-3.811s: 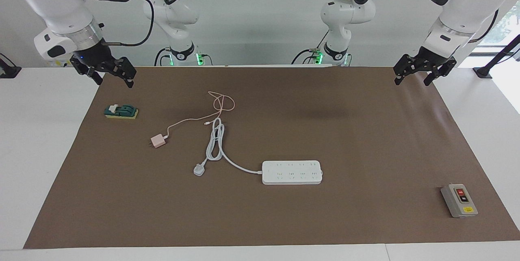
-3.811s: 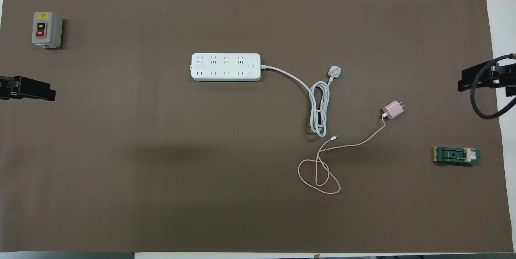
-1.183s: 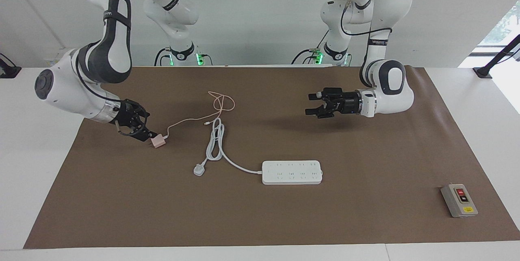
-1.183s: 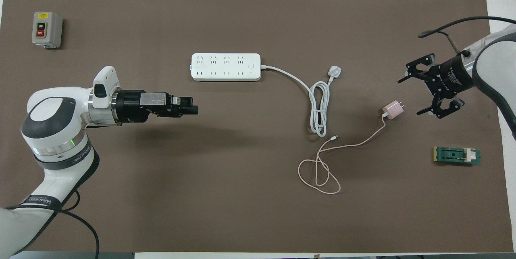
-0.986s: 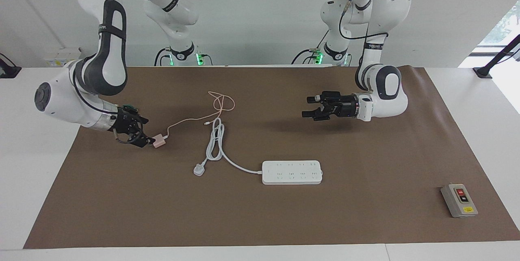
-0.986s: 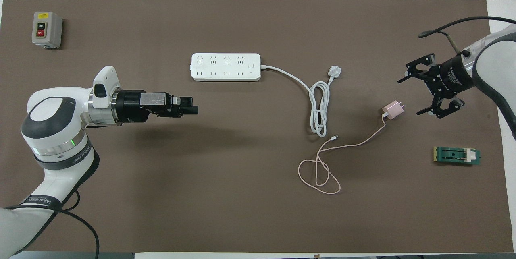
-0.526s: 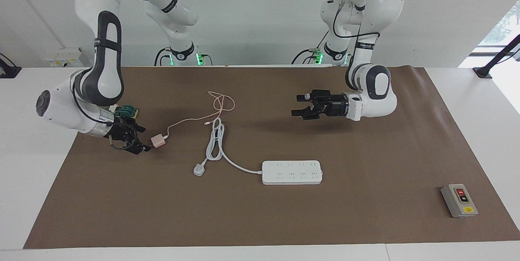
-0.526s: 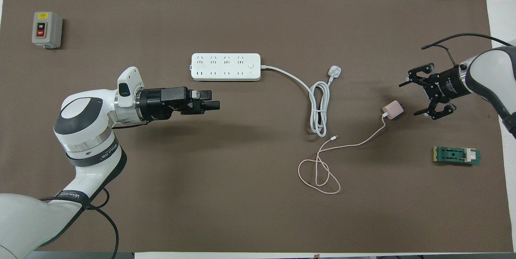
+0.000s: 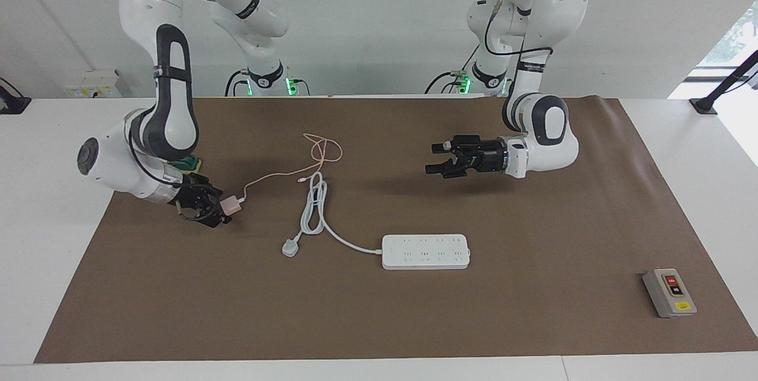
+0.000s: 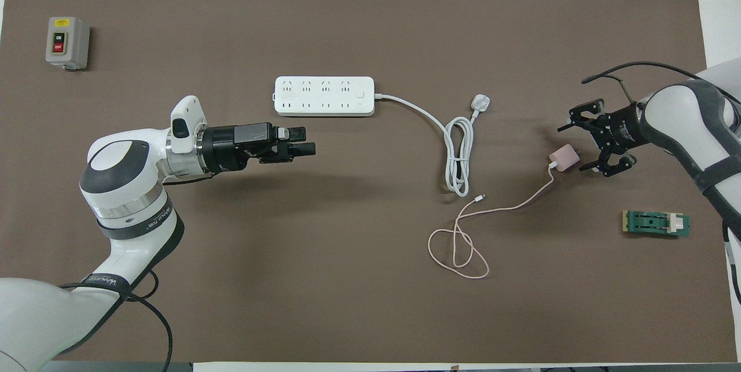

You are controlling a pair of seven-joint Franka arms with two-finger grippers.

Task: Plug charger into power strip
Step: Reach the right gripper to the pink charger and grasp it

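Note:
The charger point(image 9: 233, 205) point(image 10: 563, 158), a small pale pink cube, lies on the brown mat toward the right arm's end, and its thin pink cable point(image 10: 457, 250) loops nearer to the robots. My right gripper point(image 9: 220, 208) point(image 10: 572, 148) is low at the charger's prong end, open, with its fingertips on either side of that end. The prongs are hidden. The white power strip point(image 9: 425, 251) point(image 10: 324, 96) lies flat mid-table, sockets up, and its thick cord ends in a white plug point(image 10: 481, 102). My left gripper point(image 9: 432, 159) point(image 10: 307, 140) hovers open over bare mat beside the strip, holding nothing.
A grey switch box point(image 9: 669, 292) point(image 10: 67, 42) with red and black buttons sits toward the left arm's end, farther from the robots. A green block point(image 10: 656, 224) lies near the right arm's forearm. The strip's coiled cord point(image 10: 458, 158) lies between strip and charger.
My right gripper has come down until its open fingers reach the charger's prong end. The left gripper moved far in toward the table's middle, then held.

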